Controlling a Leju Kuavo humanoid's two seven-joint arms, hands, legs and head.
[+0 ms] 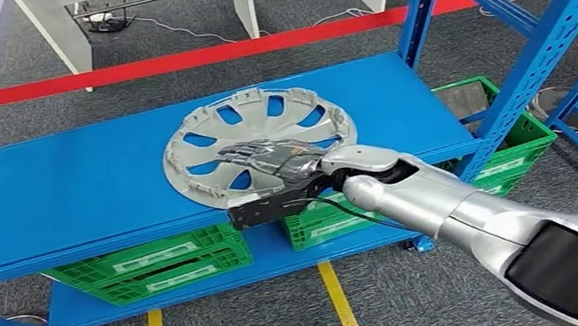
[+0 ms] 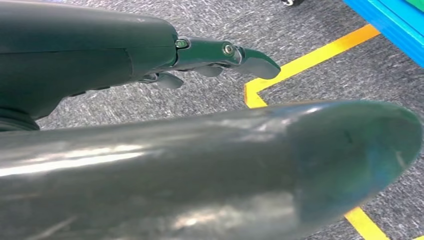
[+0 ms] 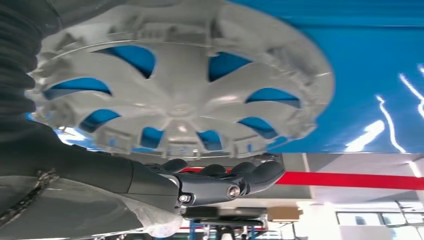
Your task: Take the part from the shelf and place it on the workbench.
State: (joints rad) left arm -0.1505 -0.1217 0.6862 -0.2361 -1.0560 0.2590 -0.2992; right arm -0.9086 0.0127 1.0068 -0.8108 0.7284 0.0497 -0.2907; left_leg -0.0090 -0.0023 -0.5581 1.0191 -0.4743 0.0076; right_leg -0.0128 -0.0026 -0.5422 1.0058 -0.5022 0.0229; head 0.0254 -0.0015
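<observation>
The fingers (image 1: 253,153) of the right hand (image 1: 276,160) were laid flat and slightly spread across the wheel cover (image 1: 257,140), seemingly to secure it before lifting; whether anything was hooked under a spoke could not be told. The cover lay on the blue shelf (image 1: 54,196), its 6 o'clock rim overhanging the edge. The left hand (image 2: 220,57) was held empty, fingers loosely extended, above the floor. Green crates (image 1: 153,268) were partly hidden below.

Before you a shelf (image 1: 54,196) runs left to right, with a wheel cover (image 1: 259,137) lying flat on its top, right of the middle. Your right hand (image 1: 267,159) reaches in from the lower right and rests over the cover's near part. Crates (image 1: 153,268) sit on the lower level beneath. Behind the shelf a barrier tape (image 1: 164,63) stretches across. Your left hand (image 2: 220,57) hangs above the floor, near floor tape (image 2: 310,57).
</observation>
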